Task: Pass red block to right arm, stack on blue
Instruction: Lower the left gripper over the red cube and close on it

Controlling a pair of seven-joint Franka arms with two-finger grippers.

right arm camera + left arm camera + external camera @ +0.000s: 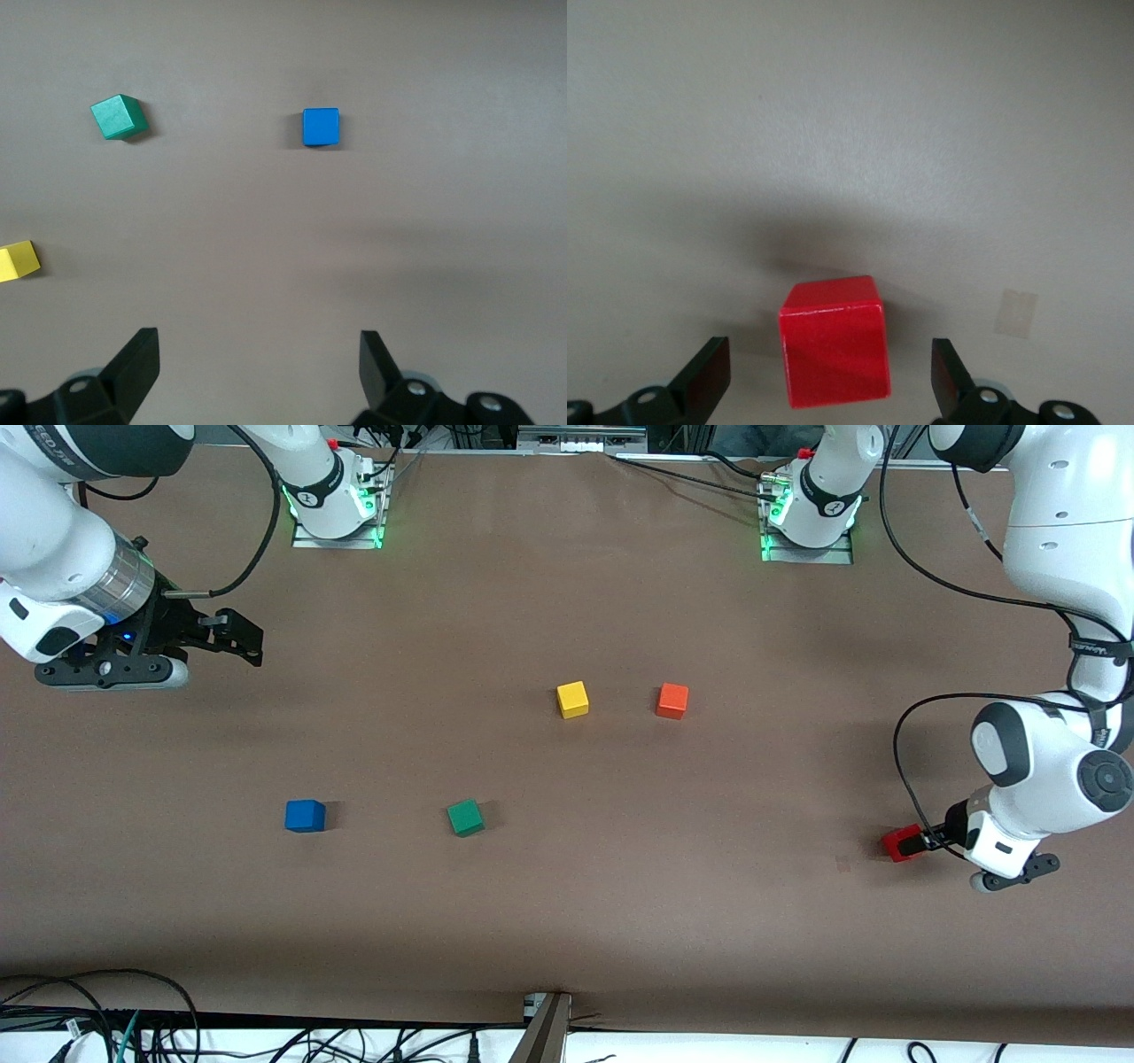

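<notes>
the red block [833, 341] looks smooth and faintly glossy, like painted wood or plastic; the table [567, 886] under it is matt brown.

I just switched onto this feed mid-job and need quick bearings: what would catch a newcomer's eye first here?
First the red block at the left arm's end of the table, sitting between the open fingers of the left gripper, not yet gripped. Next the loose cubes: the blue block and a green cube side by side, a yellow cube and an orange cube farther from the front camera. The right gripper waits open over bare table at its own end.
</notes>
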